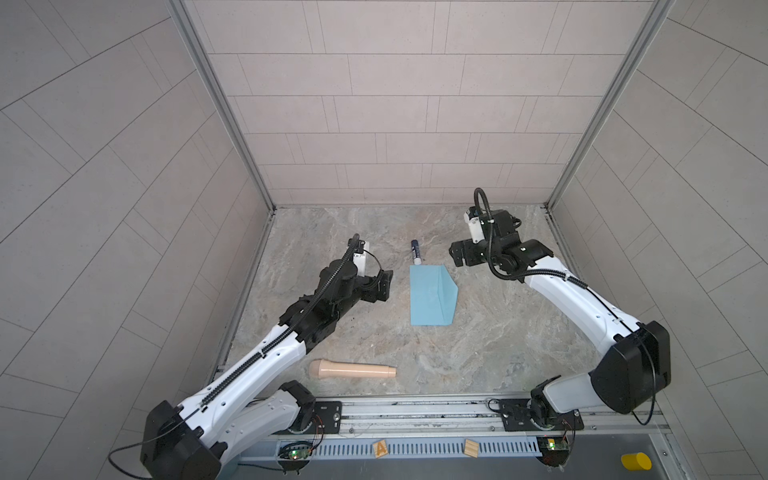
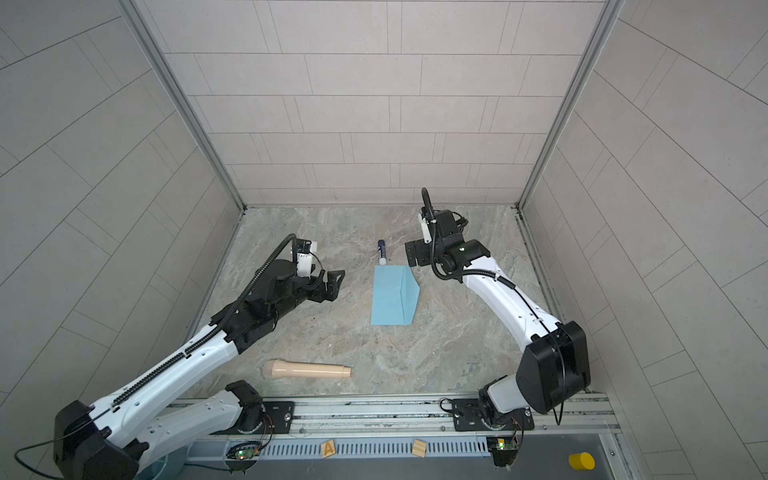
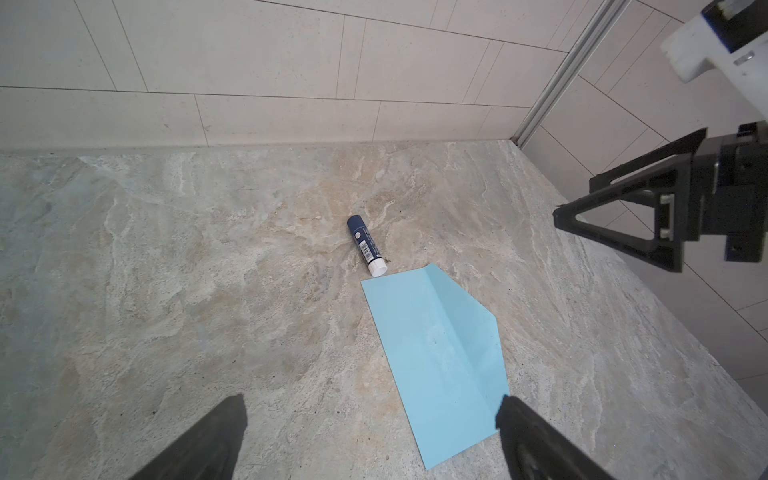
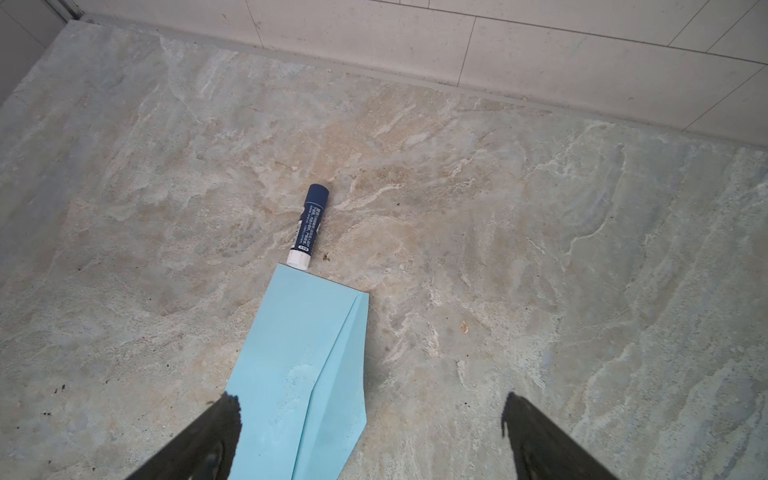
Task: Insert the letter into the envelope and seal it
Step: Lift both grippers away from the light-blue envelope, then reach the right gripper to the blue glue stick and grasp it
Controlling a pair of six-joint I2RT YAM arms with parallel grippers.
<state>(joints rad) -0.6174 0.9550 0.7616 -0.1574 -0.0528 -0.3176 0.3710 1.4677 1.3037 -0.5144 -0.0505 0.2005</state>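
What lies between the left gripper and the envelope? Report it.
Nothing: in a top view, only bare table separates the left gripper from the envelope.

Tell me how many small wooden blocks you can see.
2. The block marked A and the plain block to its right both lie on the slotted strip along the front edge. Others may be hidden from view.

Soft even light, bowed wide-angle edges

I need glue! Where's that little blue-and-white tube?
In both top views the tube lies near the middle of the table, its white end right at the far edge of the envelope.
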